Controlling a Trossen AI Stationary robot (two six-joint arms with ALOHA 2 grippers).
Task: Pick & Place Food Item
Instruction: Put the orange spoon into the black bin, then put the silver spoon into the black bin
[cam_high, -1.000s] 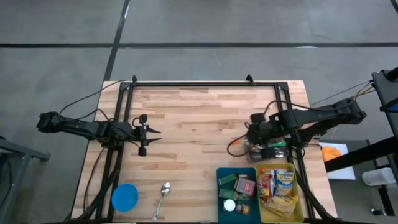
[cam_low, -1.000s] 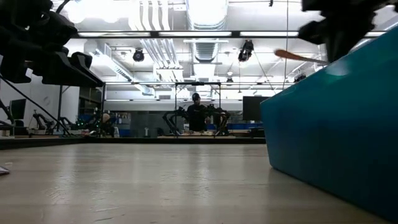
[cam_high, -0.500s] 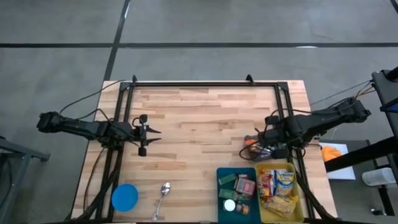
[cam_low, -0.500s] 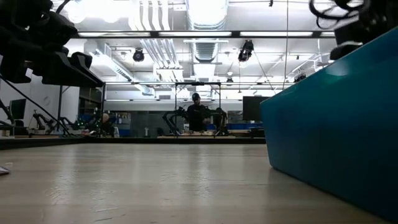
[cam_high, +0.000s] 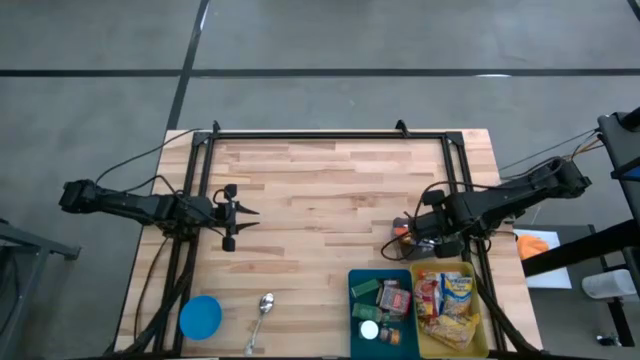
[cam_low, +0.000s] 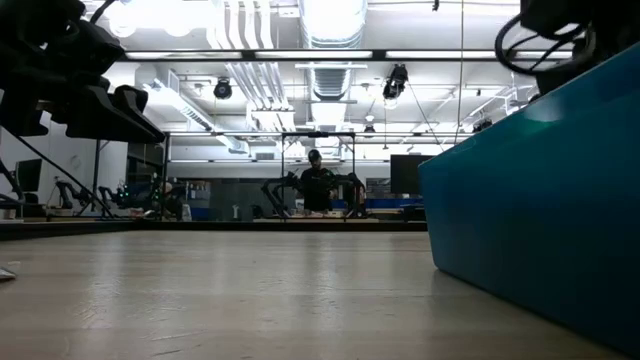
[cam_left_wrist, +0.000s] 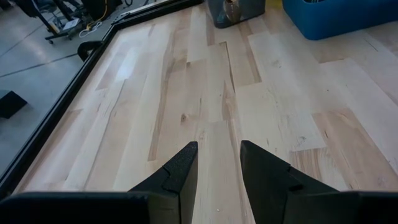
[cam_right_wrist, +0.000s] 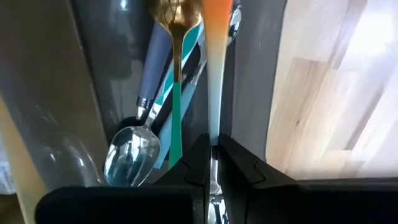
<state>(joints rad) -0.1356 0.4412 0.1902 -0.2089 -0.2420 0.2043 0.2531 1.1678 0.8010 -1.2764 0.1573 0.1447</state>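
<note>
Wooden worktop. Teal bin and yellow bin at near edge, holding food packets; no legible labels. Left end effector parted, empty. Right end effector clamped on orange-handled utensil over grey utensil holder.

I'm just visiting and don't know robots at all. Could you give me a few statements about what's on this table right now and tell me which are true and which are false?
1. The right gripper is shut on an orange-handled utensil. True.
2. The left gripper is holding a spoon. False: its fingers are apart over bare wood, holding nothing.
3. A blue plate lies near the table's front left corner. True.
4. The teal bin is empty. False: it holds several small packaged items.
5. A metal spoon lies on the table beside the blue plate. True.
</note>
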